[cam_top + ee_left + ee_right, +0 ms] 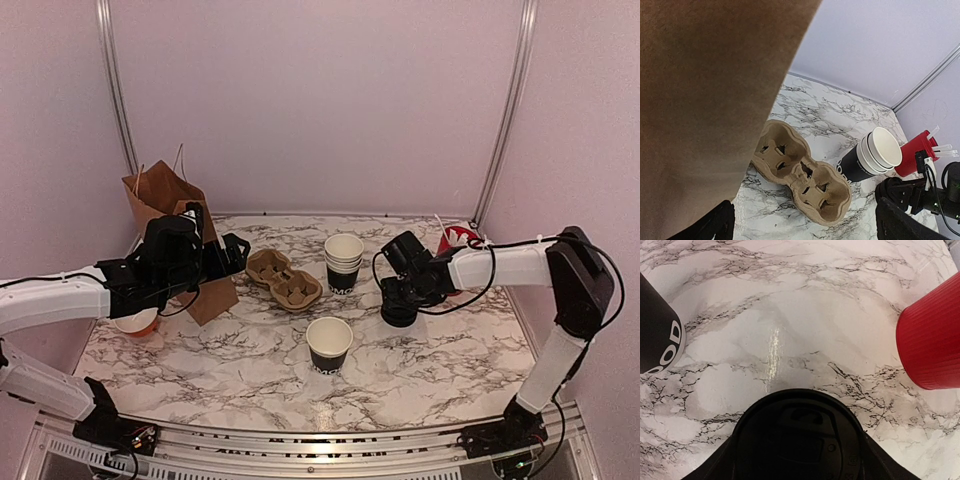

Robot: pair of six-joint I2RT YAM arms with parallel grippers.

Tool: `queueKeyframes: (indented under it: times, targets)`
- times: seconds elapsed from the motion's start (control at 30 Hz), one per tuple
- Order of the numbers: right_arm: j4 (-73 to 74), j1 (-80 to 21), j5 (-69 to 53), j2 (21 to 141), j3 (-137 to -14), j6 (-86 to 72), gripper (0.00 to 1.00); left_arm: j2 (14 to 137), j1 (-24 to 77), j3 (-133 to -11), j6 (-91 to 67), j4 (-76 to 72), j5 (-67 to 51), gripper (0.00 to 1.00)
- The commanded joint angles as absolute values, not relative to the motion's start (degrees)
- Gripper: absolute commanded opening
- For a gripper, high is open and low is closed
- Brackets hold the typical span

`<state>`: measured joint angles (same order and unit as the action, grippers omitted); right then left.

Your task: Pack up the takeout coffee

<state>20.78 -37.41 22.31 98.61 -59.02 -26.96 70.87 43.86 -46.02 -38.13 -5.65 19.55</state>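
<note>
My right gripper (400,295) straddles the lids (797,440) (gripped or not, I cannot tell); my left gripper (805,222) gapes wide, holding nothing.

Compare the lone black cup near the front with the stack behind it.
The lone cup stands singly, out front; the stack is several cups nested, taller, beside the cardboard carrier. Both are upright, black with white lettering, white inside, lidless.

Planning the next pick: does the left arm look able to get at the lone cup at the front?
Probably yes: the lone cup stands apart, unlidded, with nothing between it and the open left tool.
</note>
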Motion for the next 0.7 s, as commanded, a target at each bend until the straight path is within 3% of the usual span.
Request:
queueKeyframes:
  times: [0.0, 0.3, 0.67]
  targets:
    - [22.52, -37.9, 25.17, 94.49, -62.64, -26.99, 0.55, 71.04, 43.67, -47.38, -37.95, -4.79, 20.3, 0.99]
    - [24.65, -38.41, 25.04, 92.9, -64.93, -26.37, 0.57, 71.19, 43.64, -47.28, -38.07, -4.83, 20.08, 0.99]
    - [25.4, -38.5, 20.76, 92.15, -62.01, -27.92, 0.71, 70.83, 43.63, -46.93, -37.88, -4.84, 20.05, 0.99]
